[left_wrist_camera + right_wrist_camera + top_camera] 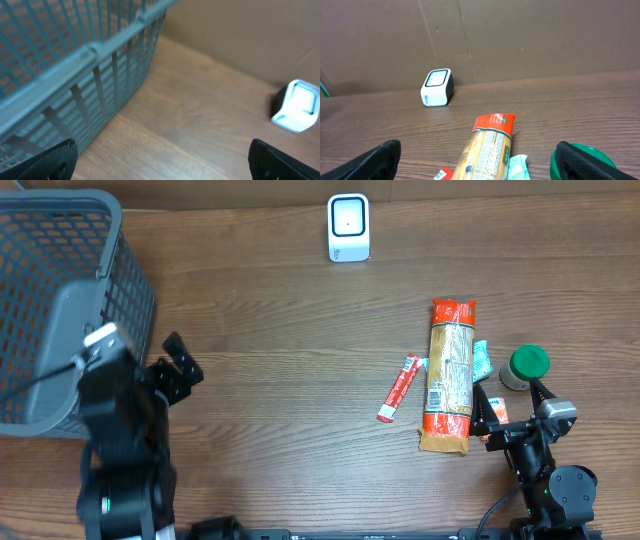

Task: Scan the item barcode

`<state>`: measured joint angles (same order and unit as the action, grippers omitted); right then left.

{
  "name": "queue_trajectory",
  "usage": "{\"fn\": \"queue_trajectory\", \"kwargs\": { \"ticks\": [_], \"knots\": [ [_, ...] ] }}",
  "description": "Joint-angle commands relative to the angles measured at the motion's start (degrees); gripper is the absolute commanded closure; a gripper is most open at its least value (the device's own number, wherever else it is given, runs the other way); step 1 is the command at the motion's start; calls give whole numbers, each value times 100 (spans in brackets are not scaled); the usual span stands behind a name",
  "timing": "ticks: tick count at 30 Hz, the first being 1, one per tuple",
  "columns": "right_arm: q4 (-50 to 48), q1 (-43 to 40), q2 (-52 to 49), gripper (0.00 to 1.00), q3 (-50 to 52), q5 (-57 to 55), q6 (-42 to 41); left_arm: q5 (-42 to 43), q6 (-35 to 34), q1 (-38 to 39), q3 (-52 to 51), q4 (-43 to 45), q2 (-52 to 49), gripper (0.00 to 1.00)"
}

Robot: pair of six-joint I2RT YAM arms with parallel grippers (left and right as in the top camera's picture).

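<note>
A long pasta package with orange ends lies on the wooden table right of centre, its printed label up. Left of it lies a small red stick packet; a teal packet and a green-lidded jar are on its right. The white barcode scanner stands at the far edge, also seen as a white scanner from the right wrist. My right gripper hovers open at the package's near end, holding nothing. My left gripper is open and empty beside the basket.
A grey plastic basket fills the far left corner, and its wall is close to the left fingers. A cardboard wall backs the table behind the scanner. The jar's green lid sits by the right finger.
</note>
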<state>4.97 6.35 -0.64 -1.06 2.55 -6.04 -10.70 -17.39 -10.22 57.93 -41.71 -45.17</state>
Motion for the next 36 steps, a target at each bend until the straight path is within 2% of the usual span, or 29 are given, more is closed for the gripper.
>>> {"fn": "queue_trajectory", "kwargs": {
  "ticks": [1,11,16,19,25,32,36],
  "knots": [
    [-33,-37,48,0,61,-35,20,20,52,15,66,-57,522,0],
    [-33,-37,48,0,61,-35,20,70,50,269,-348,-1283,1738,0],
    [-33,-37,48,0,61,-35,20,74,46,374,-1073,-1115,2544,0],
    [-33,-37,48,0,61,-35,20,181,46,490,-1644,-501,3071,0],
    [-33,-37,48,0,61,-35,20,461,48,754,-2601,1453,3926,0],
    [-33,-37,48,0,61,-35,20,778,48,839,-3670,4015,4503,0],
    [-33,-37,48,0,61,-35,20,990,24,839,-4201,5023,4496,0]
  ]
}}
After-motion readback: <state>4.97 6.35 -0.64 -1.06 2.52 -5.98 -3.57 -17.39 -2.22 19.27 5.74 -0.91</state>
